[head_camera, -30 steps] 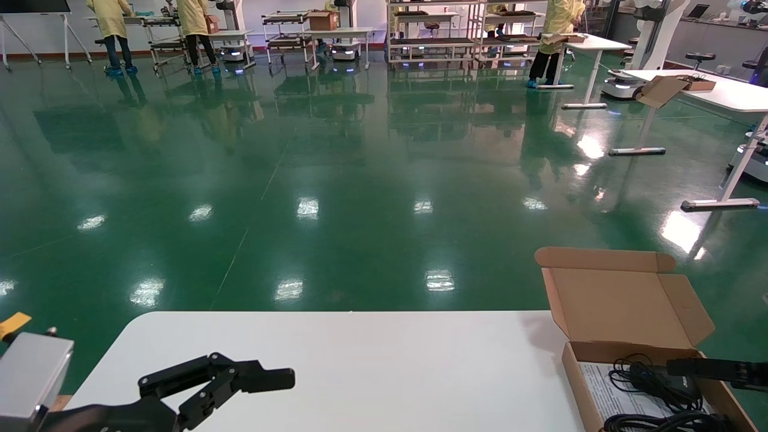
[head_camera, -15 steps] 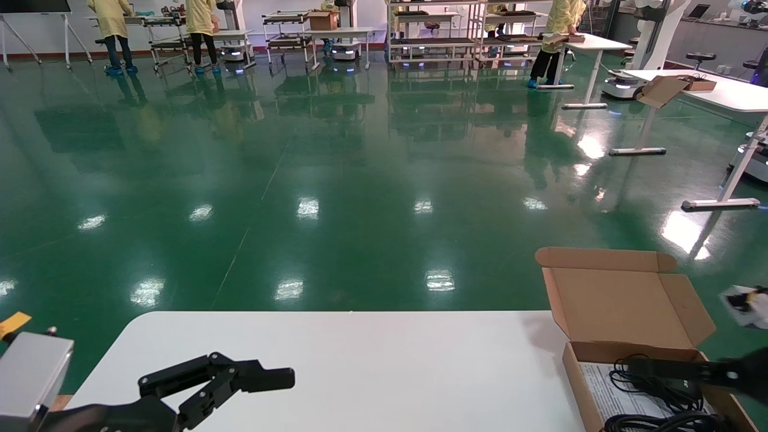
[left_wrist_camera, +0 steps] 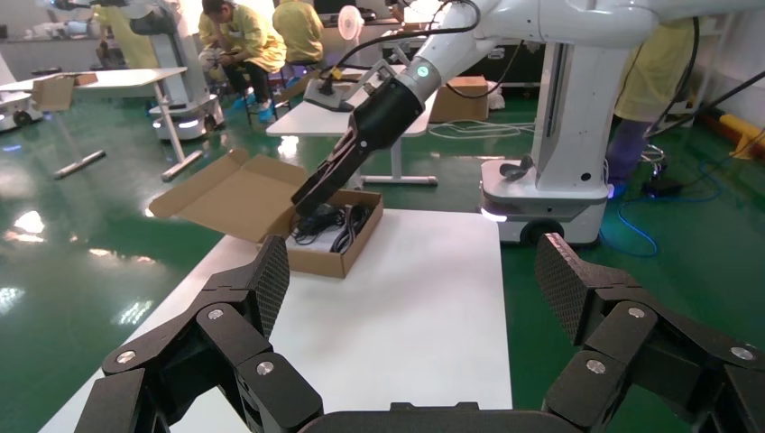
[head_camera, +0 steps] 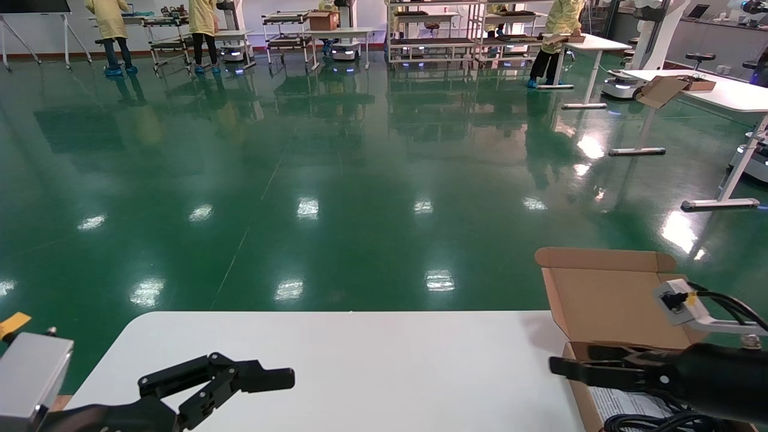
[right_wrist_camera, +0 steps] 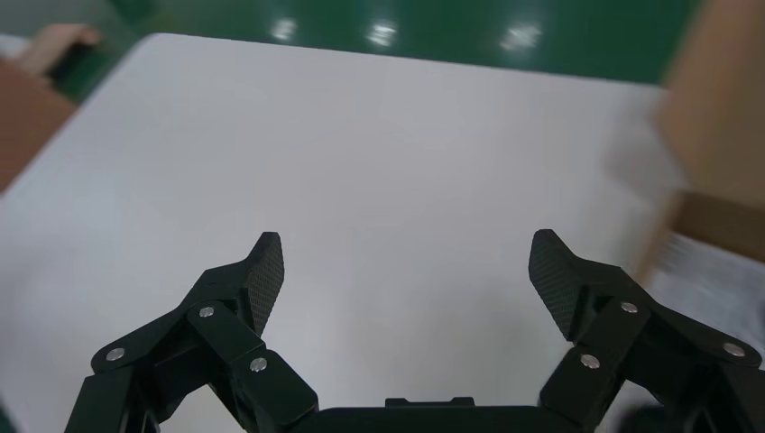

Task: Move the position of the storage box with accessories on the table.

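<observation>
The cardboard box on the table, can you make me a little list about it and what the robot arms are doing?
storage box: brown cardboard, lid open, near the right edge of the table
inside: black cables and a printed paper sheet
right gripper: jaws open, at the box's left wall, holding nothing
left gripper: jaws open, empty, over the table's left side, far from the box

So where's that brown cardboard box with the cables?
The brown cardboard box sits lid-open at the white table's far right corner in the head view, under the right gripper.
</observation>
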You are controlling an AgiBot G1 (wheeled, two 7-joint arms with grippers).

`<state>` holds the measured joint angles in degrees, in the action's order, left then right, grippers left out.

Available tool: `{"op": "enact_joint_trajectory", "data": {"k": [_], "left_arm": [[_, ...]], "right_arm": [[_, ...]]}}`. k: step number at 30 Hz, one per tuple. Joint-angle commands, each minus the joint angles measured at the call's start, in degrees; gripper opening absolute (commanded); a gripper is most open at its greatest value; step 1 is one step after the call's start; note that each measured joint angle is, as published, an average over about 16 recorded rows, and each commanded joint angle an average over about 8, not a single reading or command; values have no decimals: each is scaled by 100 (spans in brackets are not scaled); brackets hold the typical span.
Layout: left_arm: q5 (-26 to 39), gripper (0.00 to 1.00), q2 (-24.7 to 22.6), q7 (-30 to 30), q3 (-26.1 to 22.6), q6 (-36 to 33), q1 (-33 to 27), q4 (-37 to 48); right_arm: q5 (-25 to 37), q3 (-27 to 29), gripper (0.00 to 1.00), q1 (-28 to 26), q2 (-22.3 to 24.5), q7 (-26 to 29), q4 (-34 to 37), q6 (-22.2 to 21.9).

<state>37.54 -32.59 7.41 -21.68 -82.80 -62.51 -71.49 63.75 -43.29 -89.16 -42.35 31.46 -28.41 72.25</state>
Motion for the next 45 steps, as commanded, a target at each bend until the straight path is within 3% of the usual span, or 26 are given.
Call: {"op": "enact_joint_trajectory", "data": {"k": [1, 33, 45], "left_arm": [[0, 100, 0, 0, 0, 0, 0, 0], [0, 100, 0, 0, -1, 0, 0, 0], [-2, 100, 1, -1, 0, 2, 1, 2]], "right_arm": [[-118, 148, 100, 149, 40, -112, -244, 73], [-1992, 2481, 100, 2511, 667, -1884, -4110, 1223], [-2295, 2853, 100, 2886, 766, -2124, -4736, 1406]]}}
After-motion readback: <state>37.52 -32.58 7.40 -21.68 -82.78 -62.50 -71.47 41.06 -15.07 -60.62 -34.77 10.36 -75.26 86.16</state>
